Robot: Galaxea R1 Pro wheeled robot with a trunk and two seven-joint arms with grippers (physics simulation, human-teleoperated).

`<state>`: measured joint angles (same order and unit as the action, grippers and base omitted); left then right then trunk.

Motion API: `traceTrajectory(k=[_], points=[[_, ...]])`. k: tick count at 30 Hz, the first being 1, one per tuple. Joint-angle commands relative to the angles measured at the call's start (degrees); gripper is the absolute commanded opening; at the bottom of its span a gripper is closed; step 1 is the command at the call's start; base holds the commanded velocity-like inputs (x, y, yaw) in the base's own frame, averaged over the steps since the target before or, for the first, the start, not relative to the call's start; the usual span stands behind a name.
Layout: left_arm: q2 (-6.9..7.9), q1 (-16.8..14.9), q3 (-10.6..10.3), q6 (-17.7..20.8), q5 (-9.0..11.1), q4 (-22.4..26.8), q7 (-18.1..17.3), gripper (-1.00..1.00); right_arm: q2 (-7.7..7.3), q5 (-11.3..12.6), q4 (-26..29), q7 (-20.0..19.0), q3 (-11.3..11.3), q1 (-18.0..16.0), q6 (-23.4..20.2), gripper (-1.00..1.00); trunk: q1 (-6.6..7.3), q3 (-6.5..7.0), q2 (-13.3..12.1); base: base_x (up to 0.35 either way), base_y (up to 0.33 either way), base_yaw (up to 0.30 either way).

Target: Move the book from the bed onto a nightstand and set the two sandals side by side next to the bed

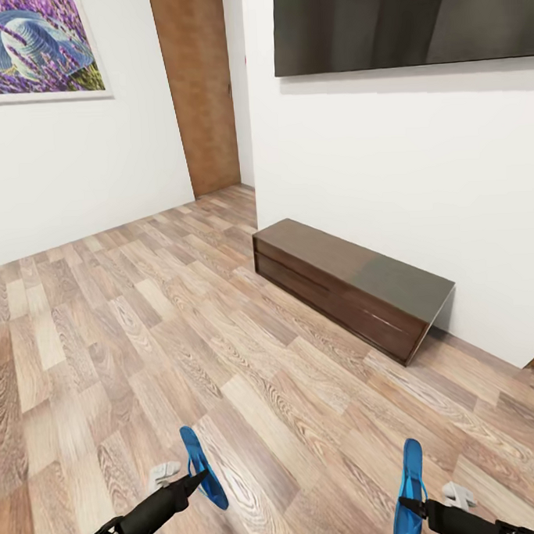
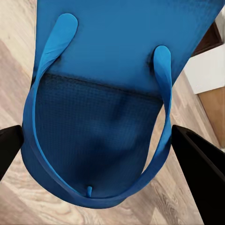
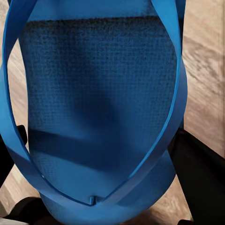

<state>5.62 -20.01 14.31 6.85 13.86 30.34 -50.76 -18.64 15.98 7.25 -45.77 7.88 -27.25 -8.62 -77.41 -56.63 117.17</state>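
Each of my grippers carries one bright blue sandal above the wood-plank floor. In the head view my left gripper (image 1: pixel 196 479) is shut on the left sandal (image 1: pixel 205 463), which stands on edge. My right gripper (image 1: pixel 417 508) is shut on the right sandal (image 1: pixel 409 479), also held edge-up. Up close, the left wrist view has the strapped sole of its sandal (image 2: pixel 117 93) between the black fingers (image 2: pixel 201 173). In the right wrist view the other sandal (image 3: pixel 98 103) sits between dark fingers (image 3: pixel 201 178). The book, the bed and the nightstand are out of view.
A low, long, dark brown cabinet (image 1: pixel 354 282) stands against the white wall at right, under a wall-mounted dark screen (image 1: pixel 403 21). A light wooden door (image 1: pixel 203 90) is at the back. A purple picture (image 1: pixel 32 44) hangs at the upper left. Plank floor (image 1: pixel 145 328) stretches ahead.
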Motion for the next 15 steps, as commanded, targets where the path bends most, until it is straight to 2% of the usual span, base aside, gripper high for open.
traceTrajectory(k=[1, 4, 7, 15], points=[[-0.53, 0.0, 0.1, 0.4, 0.3, 0.0, 0.0, -1.00, 0.01, 0.0, -0.3, -0.2, 0.5, 0.0, -0.2, -1.00, 0.23, 0.14, -0.4, 0.000, 0.000, 0.000], [-1.63, 0.0, -0.3, 0.2, 0.3, 0.0, 0.9, -1.00, 0.01, 0.0, -0.7, -0.2, 0.5, 0.0, 0.2, -1.00, 0.89, 0.68, -1.6, 0.000, 0.000, 0.000], [-2.07, 0.0, -1.2, 0.1, 0.4, -0.1, 2.1, -1.00, 0.01, 0.0, -1.0, -0.2, 0.5, 0.0, 0.3, -1.00, 1.55, 1.22, -2.8, 0.000, 0.000, 0.000], [-1.78, 0.0, -1.8, 0.0, 0.4, -3.9, 2.8, -1.00, 0.01, 0.0, -1.2, -0.5, 0.5, 0.0, 0.3, -1.00, 3.31, 2.66, -6.0, 0.000, 0.000, 0.000]])
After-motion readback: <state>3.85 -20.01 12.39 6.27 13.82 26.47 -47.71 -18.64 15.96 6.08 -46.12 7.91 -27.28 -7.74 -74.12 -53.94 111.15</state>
